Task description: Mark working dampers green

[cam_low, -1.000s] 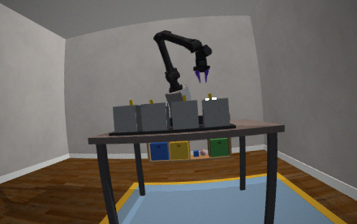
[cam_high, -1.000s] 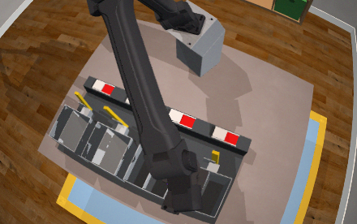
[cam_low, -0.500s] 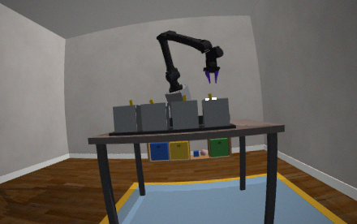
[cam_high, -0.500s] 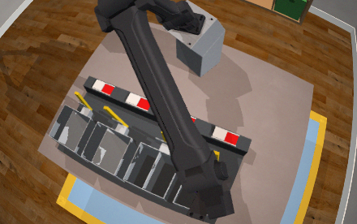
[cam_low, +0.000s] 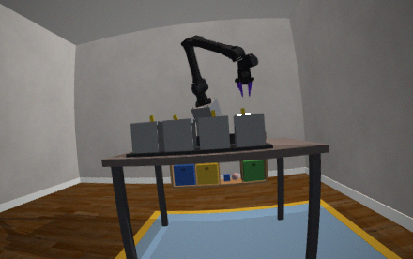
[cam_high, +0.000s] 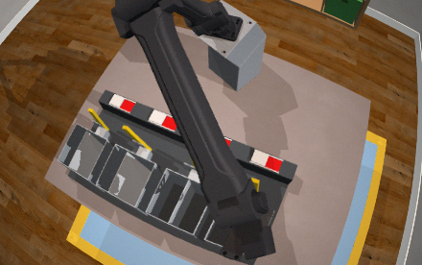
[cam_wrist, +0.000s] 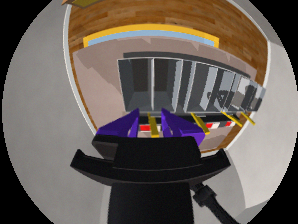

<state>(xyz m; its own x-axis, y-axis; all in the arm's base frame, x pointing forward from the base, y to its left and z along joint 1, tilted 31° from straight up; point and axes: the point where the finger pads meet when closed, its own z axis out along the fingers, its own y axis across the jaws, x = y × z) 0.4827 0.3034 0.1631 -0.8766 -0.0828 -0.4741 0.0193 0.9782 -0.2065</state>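
Four grey open-topped dampers stand in a row, each behind its slider: leftmost damper (cam_high: 85,156) (cam_low: 145,137), second damper (cam_high: 129,180) (cam_low: 177,135), third damper (cam_low: 213,133), rightmost damper (cam_low: 250,131). Each has a yellow handle. All four sliders show red: leftmost slider (cam_high: 128,106), second slider (cam_high: 169,123), third slider (cam_high: 228,142), partly behind the arm, and rightmost slider (cam_high: 273,164) (cam_wrist: 144,128). My gripper (cam_low: 246,96) (cam_wrist: 150,111) is partly open and empty, above the rightmost damper and its yellow handle (cam_low: 243,111) (cam_wrist: 153,126). The arm hides much of the rightmost damper in the top view.
The dampers and sliders share a dark base on the table (cam_high: 331,110) (cam_low: 300,148). The arm's grey pedestal (cam_high: 237,60) stands behind the slider row. The other yellow handles (cam_high: 98,119) (cam_high: 137,137) (cam_wrist: 200,123) stick up beside the dampers.
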